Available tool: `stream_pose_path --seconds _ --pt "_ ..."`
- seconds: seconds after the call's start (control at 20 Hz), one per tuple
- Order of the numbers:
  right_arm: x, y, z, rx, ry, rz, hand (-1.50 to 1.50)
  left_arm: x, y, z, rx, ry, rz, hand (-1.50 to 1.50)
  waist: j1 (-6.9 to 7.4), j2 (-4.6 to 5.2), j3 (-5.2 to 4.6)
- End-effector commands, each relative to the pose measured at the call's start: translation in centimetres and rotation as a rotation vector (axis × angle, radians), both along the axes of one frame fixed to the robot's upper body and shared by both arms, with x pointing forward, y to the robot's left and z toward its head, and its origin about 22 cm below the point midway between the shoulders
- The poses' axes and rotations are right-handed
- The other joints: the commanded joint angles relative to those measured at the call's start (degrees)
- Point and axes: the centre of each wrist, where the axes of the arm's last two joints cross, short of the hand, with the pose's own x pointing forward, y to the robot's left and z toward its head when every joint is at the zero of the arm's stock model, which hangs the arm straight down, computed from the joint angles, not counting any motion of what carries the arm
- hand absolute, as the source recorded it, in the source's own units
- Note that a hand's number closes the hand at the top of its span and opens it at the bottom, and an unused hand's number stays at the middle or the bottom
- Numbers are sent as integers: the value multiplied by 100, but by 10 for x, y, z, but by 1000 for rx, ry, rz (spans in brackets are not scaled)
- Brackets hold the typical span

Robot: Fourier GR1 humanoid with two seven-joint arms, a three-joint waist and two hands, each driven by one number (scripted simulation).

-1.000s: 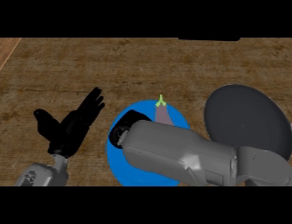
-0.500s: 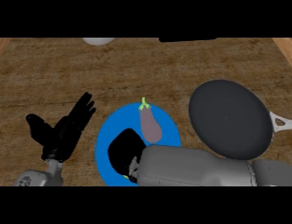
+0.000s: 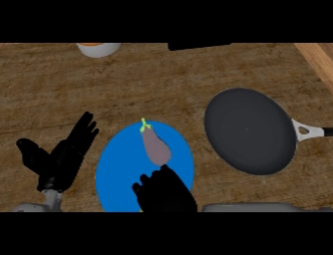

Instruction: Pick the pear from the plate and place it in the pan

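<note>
The purplish-grey eggplant with a small yellow-green stem (image 3: pixel 155 148) lies on the round blue plate (image 3: pixel 118 172), in the plate's upper half, stem toward the counter's far edge; it is not yet lifted. The robot's black right hand (image 3: pixel 163 191) sits over the plate's lower part, fingertips just below the eggplant and seemingly close to touching it, fingers spread and relaxed with nothing held. The black left hand (image 3: pixel 61 158) rests open just beside the plate's left rim, fingers up. The dark round pan with a white-and-black handle (image 3: pixel 249 130) stands near the plate's right rim, apart from it, handle toward the wooden counter's (image 3: pixel 66 89) right edge. The risk, as I judge it: the pear is rounded and tapers, so fingers closing on it could push it up the plate or roll it off the rim; a carry swung too wide could also clip the pan's near wall. A white-and-orange bowl (image 3: pixel 98 48) stands at the far edge.
</note>
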Motion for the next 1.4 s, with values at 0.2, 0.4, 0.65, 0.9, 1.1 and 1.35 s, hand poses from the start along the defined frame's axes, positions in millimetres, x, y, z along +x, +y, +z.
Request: stream_pose_path --seconds 0.2,0.4,0.65,0.9,1.1,1.35 --pt "-45 -60 55 498 -124 -119 150 -7 5 1 4 -9 20 0 -46 65 -1" --pt "-72 -95 75 694 -67 -194 150 -5 5 9 11 -49 -14 0 149 176 -5" --pt "-97 -135 68 777 -44 -300 150 -5 -1 4 9 -38 -42 0 400 278 -8" --pt "-69 -179 30 692 -219 -391 150 -2 -25 23 14 -48 -110 0 708 314 -15" --pt "-57 -203 19 659 -284 -405 150 15 -13 28 14 -73 -113 0 752 309 -35" --pt "-7 -214 -15 699 -388 -495 150 18 -26 28 6 -71 -146 0 834 331 -35"
